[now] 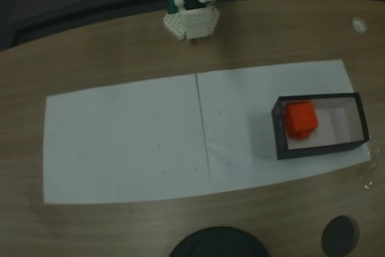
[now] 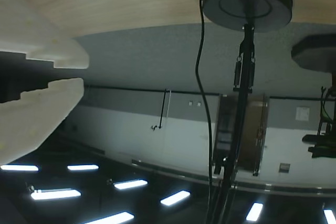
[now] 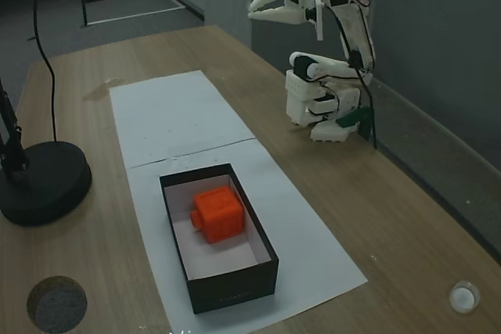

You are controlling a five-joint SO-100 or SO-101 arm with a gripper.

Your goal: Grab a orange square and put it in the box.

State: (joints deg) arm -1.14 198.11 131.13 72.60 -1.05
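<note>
The orange square (image 1: 300, 119) is being contained inside the box (image 1: 362, 126); in a fixed view it is being seen at the left end of the tray, close to the left wall, while the pale floor to its right is being left uncovered. In a fixed view (image 3: 218, 213) taken from the side, the cube is being shown resting on the floor of the box (image 3: 232, 290) toward the far end. The box is being supported by white paper sheets (image 1: 126, 139) laid on the wooden table (image 1: 90, 46).

The gripper (image 3: 254, 9) is being held high above the table, well apart from the box, with the arm folded back over its white base (image 3: 321, 111). The fingers are being kept slightly parted, and nothing is being gripped between them. In the wrist view, the two pale fingers (image 2: 39, 106) are being shown at the left edge with a narrow dark gap between them, and a black lamp stand (image 2: 247, 3) is being seen at the top.
</note>
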